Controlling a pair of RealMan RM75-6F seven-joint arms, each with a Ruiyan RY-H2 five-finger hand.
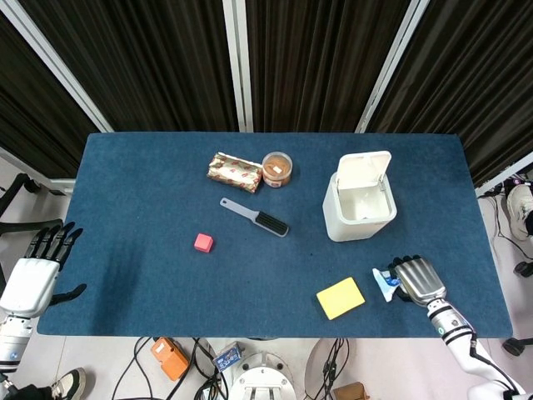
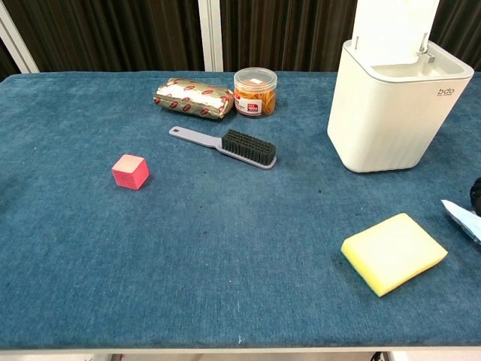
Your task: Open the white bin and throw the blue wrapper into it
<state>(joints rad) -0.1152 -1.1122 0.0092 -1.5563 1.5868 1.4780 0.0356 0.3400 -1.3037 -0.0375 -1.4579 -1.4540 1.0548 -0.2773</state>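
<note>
The white bin (image 1: 360, 208) stands at the right of the blue table with its lid (image 1: 365, 168) tipped up and open; the chest view shows it too (image 2: 394, 105). The blue wrapper (image 1: 384, 281) lies near the front right edge, mostly covered by my right hand (image 1: 416, 279), whose fingers curl down over it and grip it. In the chest view only a corner of the wrapper (image 2: 461, 218) shows at the right border. My left hand (image 1: 33, 271) hangs off the table's left side, fingers spread, holding nothing.
A yellow sponge (image 1: 341, 297) lies just left of the wrapper. A pink cube (image 1: 203, 242), a grey brush (image 1: 256, 217), an orange-filled jar (image 1: 277, 169) and a wrapped snack pack (image 1: 236, 172) sit across the middle and back of the table.
</note>
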